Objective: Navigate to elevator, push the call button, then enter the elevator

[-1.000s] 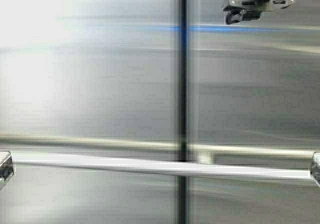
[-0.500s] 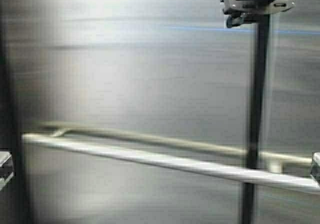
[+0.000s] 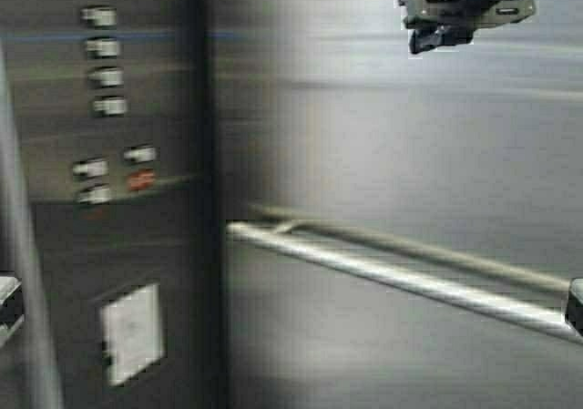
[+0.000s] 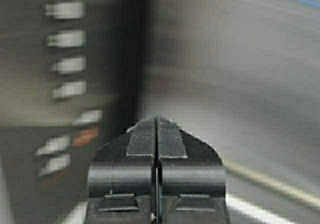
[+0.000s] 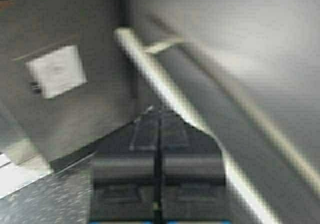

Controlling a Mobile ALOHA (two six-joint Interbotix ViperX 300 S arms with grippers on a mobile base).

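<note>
inside the elevator (image 3: 392, 136), steel wall with handrail (image 3: 401, 280) ahead, button panel (image 3: 109, 154) to the left; left gripper (image 4: 157, 126) and right gripper (image 5: 159, 116) both pressed together, empty.

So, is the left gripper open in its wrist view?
No, the left gripper is shut: its two jaws meet along the middle line, with nothing between them.

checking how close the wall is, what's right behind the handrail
Behind the handrail stands a brushed steel wall panel of the elevator, showing the rail's dim reflection. One bracket joins rail to wall near its left end; any other mounts are out of view.
</note>
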